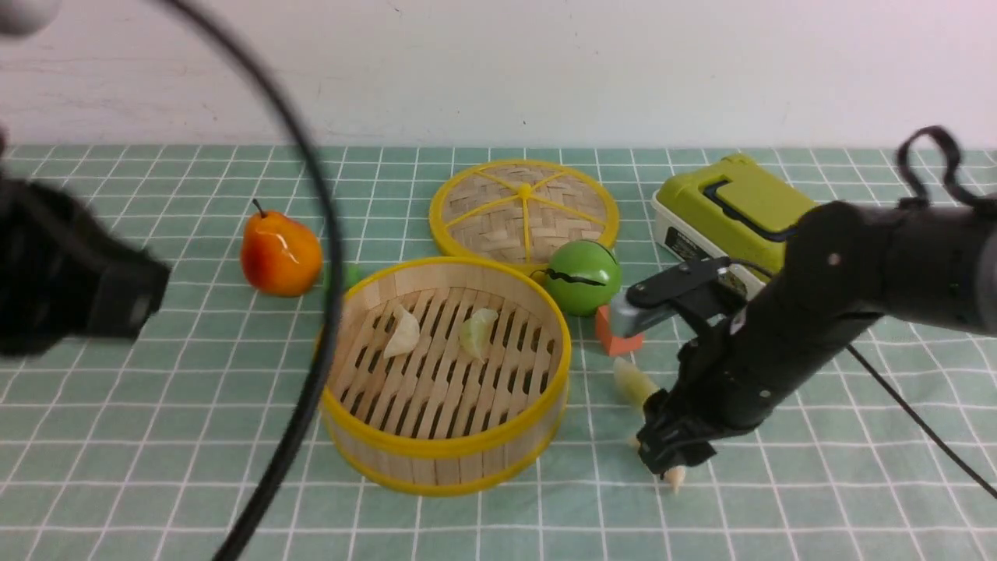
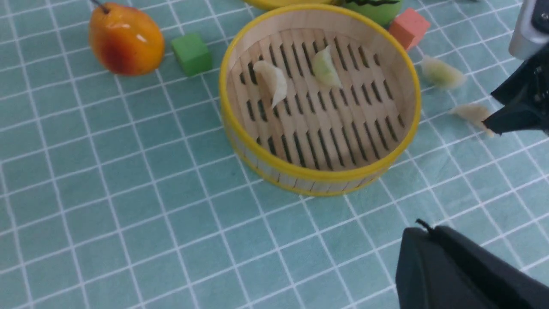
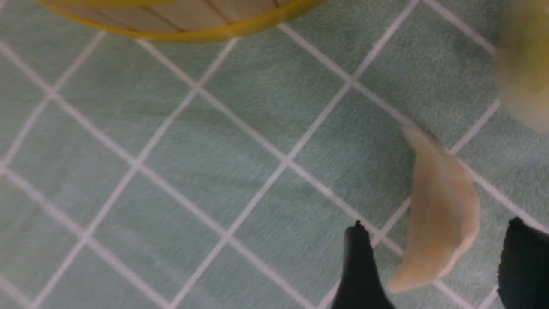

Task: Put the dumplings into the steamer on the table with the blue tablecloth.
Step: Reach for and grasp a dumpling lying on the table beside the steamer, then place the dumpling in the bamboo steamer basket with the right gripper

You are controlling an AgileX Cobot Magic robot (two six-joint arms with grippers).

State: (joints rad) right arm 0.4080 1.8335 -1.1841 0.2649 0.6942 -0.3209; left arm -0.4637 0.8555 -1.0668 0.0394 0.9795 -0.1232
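The steamer (image 1: 436, 460) stands mid-table on the blue tablecloth (image 1: 156, 436), with two dumplings (image 1: 403, 331) (image 1: 477, 331) on its slatted floor. A third dumpling (image 1: 632, 383) lies on the cloth to its right. The fourth dumpling (image 3: 441, 210) lies on the cloth between the fingers (image 3: 360, 266) of my right gripper (image 1: 670, 460), which is open, straddles it low over the cloth and does not touch it. My left gripper (image 2: 422, 229) is shut and empty, held above the cloth near the steamer (image 2: 317, 174); it is a dark blur at far left in the front view.
The woven lid (image 1: 523, 209) lies behind the steamer. A pear (image 1: 280, 253) and a green cube (image 2: 191, 53) are at its left. A green ball (image 1: 583, 276), an orange cube (image 1: 615, 335) and a green-lidded box (image 1: 728, 210) are at its right. A black cable (image 1: 327, 273) crosses the front view.
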